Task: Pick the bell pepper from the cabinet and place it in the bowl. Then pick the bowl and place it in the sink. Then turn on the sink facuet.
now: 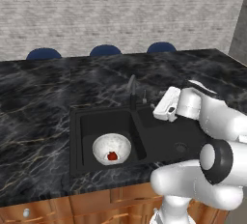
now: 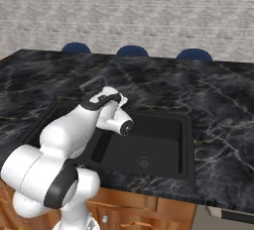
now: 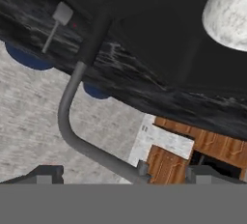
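Observation:
The black two-basin sink (image 1: 159, 141) is set into the dark marble counter. In its left basin rests the white speckled bowl (image 1: 111, 149), and the small dark-red bell pepper (image 1: 112, 156) lies inside it. The slim dark faucet (image 1: 131, 90) rises behind the divider. My gripper (image 1: 155, 107) hovers above the right basin, just right of the faucet. The hand view has the curved spout (image 3: 72, 131) running down to end between my open gripper's (image 3: 125, 177) tips, with the small lever (image 3: 60, 15) beside the faucet's base and the bowl (image 3: 226, 15) in the corner.
The right basin (image 2: 144, 144) holds just its drain. Three blue stool tops (image 1: 104, 50) stand behind the counter, in front of a brick wall. Wooden drawers with knobs (image 1: 26, 213) run under the counter's front edge. Bare counter (image 2: 218, 105) stretches on both sides of the sink.

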Robot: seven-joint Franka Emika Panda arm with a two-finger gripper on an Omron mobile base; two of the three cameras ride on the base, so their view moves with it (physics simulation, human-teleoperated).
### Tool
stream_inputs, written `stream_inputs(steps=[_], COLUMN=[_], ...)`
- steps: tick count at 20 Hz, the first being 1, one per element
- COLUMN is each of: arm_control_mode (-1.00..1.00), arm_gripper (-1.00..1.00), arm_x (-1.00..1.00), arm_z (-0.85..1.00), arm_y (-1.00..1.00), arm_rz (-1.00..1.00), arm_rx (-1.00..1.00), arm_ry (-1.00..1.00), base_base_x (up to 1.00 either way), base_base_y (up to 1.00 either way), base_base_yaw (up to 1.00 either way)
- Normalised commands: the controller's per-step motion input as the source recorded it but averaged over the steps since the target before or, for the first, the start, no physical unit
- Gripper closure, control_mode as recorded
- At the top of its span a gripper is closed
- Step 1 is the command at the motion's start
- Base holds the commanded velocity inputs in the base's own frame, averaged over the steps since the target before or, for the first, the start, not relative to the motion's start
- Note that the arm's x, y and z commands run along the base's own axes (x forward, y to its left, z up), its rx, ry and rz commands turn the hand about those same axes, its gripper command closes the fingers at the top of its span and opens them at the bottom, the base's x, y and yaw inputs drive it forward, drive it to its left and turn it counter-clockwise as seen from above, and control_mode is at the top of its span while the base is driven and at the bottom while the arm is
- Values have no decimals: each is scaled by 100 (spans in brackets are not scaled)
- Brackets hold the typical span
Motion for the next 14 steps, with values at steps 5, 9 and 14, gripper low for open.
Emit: stream_inputs(steps=[5, 9, 14], arm_control_mode=[-100, -100, -100], arm_gripper=[-100, -100, -100], arm_x=[49, 51, 73], arm_z=[-44, -30, -15], arm_y=[-26, -39, -9], arm_rz=[13, 11, 8], arm_rx=[14, 16, 14], arm_ry=[4, 0, 2], base_base_x=[0, 0, 0], base_base_y=[0, 0, 0], base_base_yaw=[0, 0, 0])
